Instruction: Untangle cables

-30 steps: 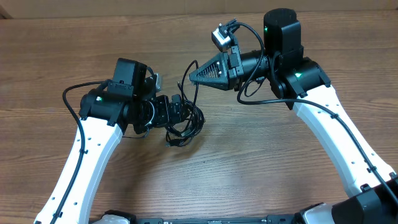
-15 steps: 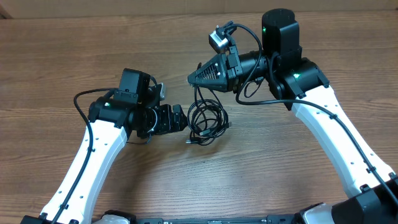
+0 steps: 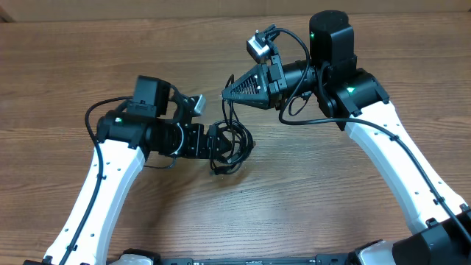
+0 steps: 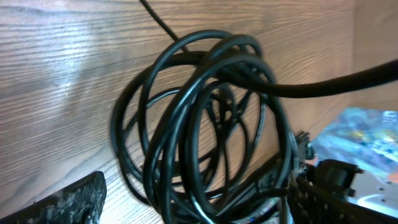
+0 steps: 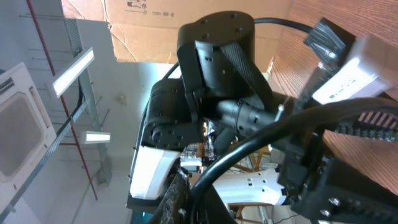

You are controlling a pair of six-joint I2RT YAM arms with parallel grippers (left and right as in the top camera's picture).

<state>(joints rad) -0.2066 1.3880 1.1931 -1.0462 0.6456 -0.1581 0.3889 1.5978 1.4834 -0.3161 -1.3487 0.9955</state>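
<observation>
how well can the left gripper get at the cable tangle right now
Probably yes: the left gripper is open right at the cables, with the coils between its fingers in the wrist view and nothing in the way. A few strands run up to the shut right gripper.

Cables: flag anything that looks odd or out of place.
The cables sit in one snarled coil inside the open left end effector. A few strands run up to the shut right end effector. Nothing looks damaged.
</observation>
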